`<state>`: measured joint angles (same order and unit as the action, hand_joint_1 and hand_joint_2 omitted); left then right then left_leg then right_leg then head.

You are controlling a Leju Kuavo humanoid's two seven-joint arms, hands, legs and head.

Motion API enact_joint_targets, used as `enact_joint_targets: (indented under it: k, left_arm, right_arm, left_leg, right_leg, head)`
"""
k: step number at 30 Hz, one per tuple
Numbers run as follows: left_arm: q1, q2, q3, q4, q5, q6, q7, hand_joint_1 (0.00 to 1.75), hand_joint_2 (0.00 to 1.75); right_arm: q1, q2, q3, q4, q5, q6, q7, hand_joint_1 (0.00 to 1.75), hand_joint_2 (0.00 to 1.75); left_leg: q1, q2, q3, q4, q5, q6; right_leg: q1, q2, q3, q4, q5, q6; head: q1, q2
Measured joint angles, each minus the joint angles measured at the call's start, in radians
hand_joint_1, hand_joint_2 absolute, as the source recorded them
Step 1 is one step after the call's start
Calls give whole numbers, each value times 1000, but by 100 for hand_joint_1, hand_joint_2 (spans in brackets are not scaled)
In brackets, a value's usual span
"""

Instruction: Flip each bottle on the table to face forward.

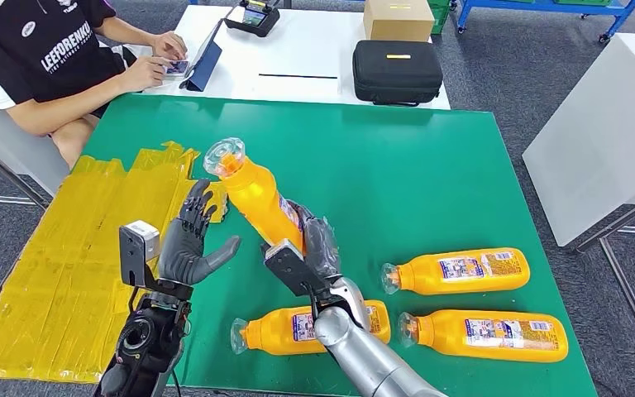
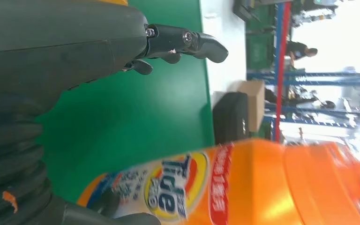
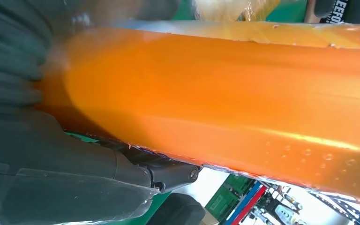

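Observation:
My right hand (image 1: 314,248) grips the lower body of an orange bottle (image 1: 256,194) with a clear cap and holds it tilted above the green mat (image 1: 430,174), cap up and to the left. Its orange side (image 3: 225,108) lies close in the right wrist view against the hand (image 3: 51,154). My left hand (image 1: 188,244) is open just left of that bottle, fingers spread, not touching it. The left wrist view has the hand (image 2: 75,42) and the bottle's label side (image 2: 243,187). Three more orange bottles lie label up on the mat: (image 1: 298,327), (image 1: 461,270), (image 1: 488,335).
Crinkled yellow tape sheets (image 1: 74,248) cover the mat's left part. A person (image 1: 50,58) sits at the far left with a tablet on a white table (image 1: 314,58), which also carries a black case (image 1: 397,70) and a cardboard box (image 1: 398,18). A white cabinet (image 1: 612,132) stands right.

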<state>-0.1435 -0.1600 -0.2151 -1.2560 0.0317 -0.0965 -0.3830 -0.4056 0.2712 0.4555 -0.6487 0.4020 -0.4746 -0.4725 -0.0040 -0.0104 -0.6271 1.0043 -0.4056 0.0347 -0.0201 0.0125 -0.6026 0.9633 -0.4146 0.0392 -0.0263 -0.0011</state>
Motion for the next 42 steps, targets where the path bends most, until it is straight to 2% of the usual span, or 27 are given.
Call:
enact_joint_targets:
  k: [10,34,39,42]
  left_arm:
    - [6,0,-94,-100,-42,-33,15,0,175]
    - [-1,1,-122,-110,-40,-36,16,0,175]
    - [-12,1,-133,-107,-22,-36,18,0,175]
    - [-26,1,-135,-94,4,-18,12,0,175]
  right_arm:
    - [-16,3,-4,1,-16,20,-21,175,175]
    - [-24,9,-5,5,-7,39,-22,175,175]
    - [-31,16,8,16,39,25,-28,175,175]
    - [-25,29,50,27,152,-18,-29,175,175]
  left_leg:
    - [0,0,0,0,0,0]
    - [0,0,0,0,0,0]
    - [0,0,0,0,0,0]
    - [0,0,0,0,0,0]
  right_leg:
    - [0,0,0,0,0,0]
    - [0,0,0,0,0,0]
    - [0,0,0,0,0,0]
    - [0,0,0,0,0,0]
  head:
    - [0,0]
    - [0,0]
    - [0,0]
    - [0,0]
